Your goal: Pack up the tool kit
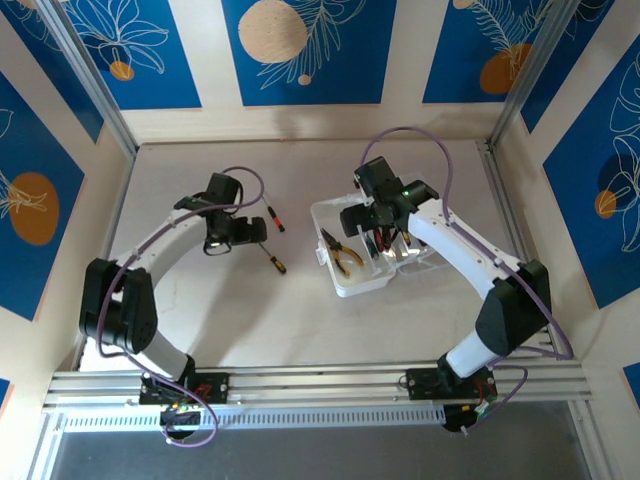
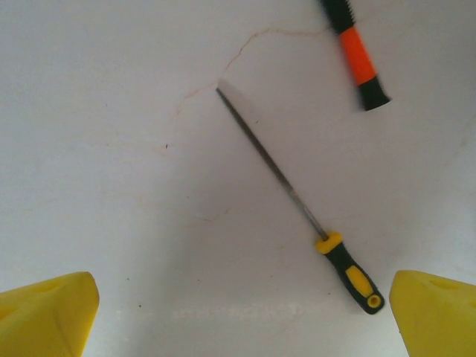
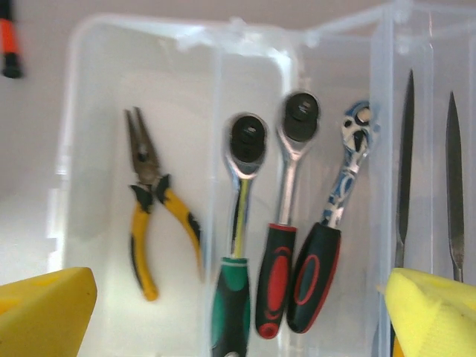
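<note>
Pale, hairline-cracked tabletop (image 2: pixel 111 186), blue leaf-print wall panels (image 1: pixel 300 50) around; left tool (image 2: pixel 242 312) and right tool (image 3: pixel 238 305) both gape apart.

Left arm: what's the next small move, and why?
Probably lower the left gripper onto the slim yellow-and-black-handled file. Its jaws stand open on either side of that tool, which lies on the white table, outside the clear plastic case. The right gripper hangs open over the case, holding nothing.

The pliers (image 3: pixel 152 195) have yellow-and-black handles; the case (image 3: pixel 97 89) is clear.
</note>
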Controlling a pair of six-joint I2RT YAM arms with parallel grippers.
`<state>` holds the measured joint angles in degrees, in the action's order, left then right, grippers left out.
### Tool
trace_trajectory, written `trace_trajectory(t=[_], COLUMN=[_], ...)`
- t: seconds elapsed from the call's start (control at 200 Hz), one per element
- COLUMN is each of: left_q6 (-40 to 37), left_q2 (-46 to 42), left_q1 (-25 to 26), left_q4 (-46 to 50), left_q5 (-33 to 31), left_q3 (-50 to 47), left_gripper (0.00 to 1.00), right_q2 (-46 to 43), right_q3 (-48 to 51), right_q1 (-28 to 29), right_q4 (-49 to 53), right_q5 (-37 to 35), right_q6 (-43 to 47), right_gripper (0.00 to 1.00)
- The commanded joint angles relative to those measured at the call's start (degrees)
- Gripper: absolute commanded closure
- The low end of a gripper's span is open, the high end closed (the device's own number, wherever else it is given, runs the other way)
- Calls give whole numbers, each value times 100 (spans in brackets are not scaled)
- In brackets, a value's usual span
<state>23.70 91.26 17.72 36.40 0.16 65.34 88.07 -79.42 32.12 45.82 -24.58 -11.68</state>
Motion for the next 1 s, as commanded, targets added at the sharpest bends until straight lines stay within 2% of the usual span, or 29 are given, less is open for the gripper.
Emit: trace_trajectory(t=[0.0,0.185,0.385,0.565,0.995], left_q6=[276,498,529,510,302], left_q2=[265,826,1450,1928,2082], left_q1=[-45,44,424,555,602], left_q4=[-283,-681,-613,-560,-485], left_q5=[192,634,370,196,142], left_q3=[-196,-120,207,394,339], left_gripper=[1,16,24,31,74], right_q2=[-139,-96,-45,-99,-185], right_q3=[-79,24,63,106,168], right_q1=[110,137,165,157,100], right_q4=[4,-73,-91,-91,-111], right_q5=[411,534,615,621,723], right_q6=[140,163,158,201,218], right_gripper=[1,1,1,1,1])
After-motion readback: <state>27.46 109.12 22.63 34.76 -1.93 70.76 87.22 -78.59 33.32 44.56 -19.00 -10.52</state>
